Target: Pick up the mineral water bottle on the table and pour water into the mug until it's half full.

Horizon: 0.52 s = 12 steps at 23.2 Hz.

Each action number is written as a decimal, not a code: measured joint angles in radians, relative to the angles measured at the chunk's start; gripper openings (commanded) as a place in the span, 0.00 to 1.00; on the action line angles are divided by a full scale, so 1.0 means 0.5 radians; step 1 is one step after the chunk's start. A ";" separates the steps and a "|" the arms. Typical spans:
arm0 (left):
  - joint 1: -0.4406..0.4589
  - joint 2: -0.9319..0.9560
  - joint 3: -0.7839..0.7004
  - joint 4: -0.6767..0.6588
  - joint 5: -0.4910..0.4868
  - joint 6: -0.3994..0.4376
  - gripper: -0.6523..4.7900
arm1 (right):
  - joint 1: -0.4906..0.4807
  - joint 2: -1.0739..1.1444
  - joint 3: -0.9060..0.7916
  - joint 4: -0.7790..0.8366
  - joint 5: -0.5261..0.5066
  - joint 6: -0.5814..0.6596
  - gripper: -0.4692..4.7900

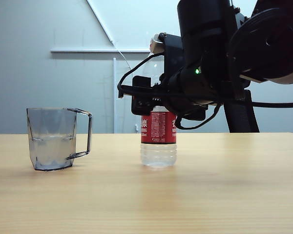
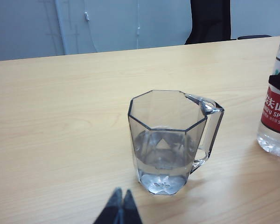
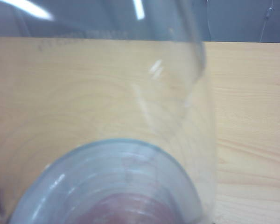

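Mug (image 1: 52, 139) left of bottle (image 1: 158, 139)

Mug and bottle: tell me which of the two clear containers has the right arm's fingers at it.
The bottle, the tall one with the red label, standing upright right of the mug. The right gripper is at its upper part; the mug stands alone.

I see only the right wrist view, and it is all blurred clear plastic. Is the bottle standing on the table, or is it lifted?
Observer: It stands upright on the table. The exterior view shows the bottle with the right gripper at its upper part, above the label. I cannot tell whether the gripper is closed on it.
Operator: How full is the mug, and where is the left gripper?
Observer: The mug, left of the bottle and apart from it, holds water to about half its height. The left gripper is shut, near the mug, touching nothing.
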 measured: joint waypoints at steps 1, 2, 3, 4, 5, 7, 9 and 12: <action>0.000 0.000 0.000 0.000 0.000 0.000 0.12 | 0.000 0.000 -0.002 0.003 -0.002 -0.001 0.79; 0.000 0.000 0.000 0.000 0.000 0.000 0.12 | 0.001 0.000 -0.008 0.012 -0.003 -0.002 0.86; 0.000 0.001 0.000 0.000 0.000 0.000 0.12 | 0.002 0.000 -0.008 0.013 -0.002 -0.002 0.90; 0.000 0.000 0.000 0.000 0.000 0.000 0.12 | 0.002 0.000 -0.008 0.015 -0.003 -0.002 0.93; 0.000 0.000 0.000 0.000 0.000 0.000 0.12 | 0.005 0.000 -0.008 0.022 -0.005 0.001 0.99; 0.000 0.001 0.000 0.000 0.000 0.000 0.12 | 0.013 0.000 -0.008 0.034 -0.011 0.000 1.00; 0.000 0.001 0.000 0.000 0.000 0.000 0.12 | 0.014 0.000 -0.011 0.034 -0.011 0.000 1.00; 0.000 0.001 0.000 0.000 0.000 0.000 0.12 | 0.039 -0.009 -0.044 0.036 -0.005 0.000 1.00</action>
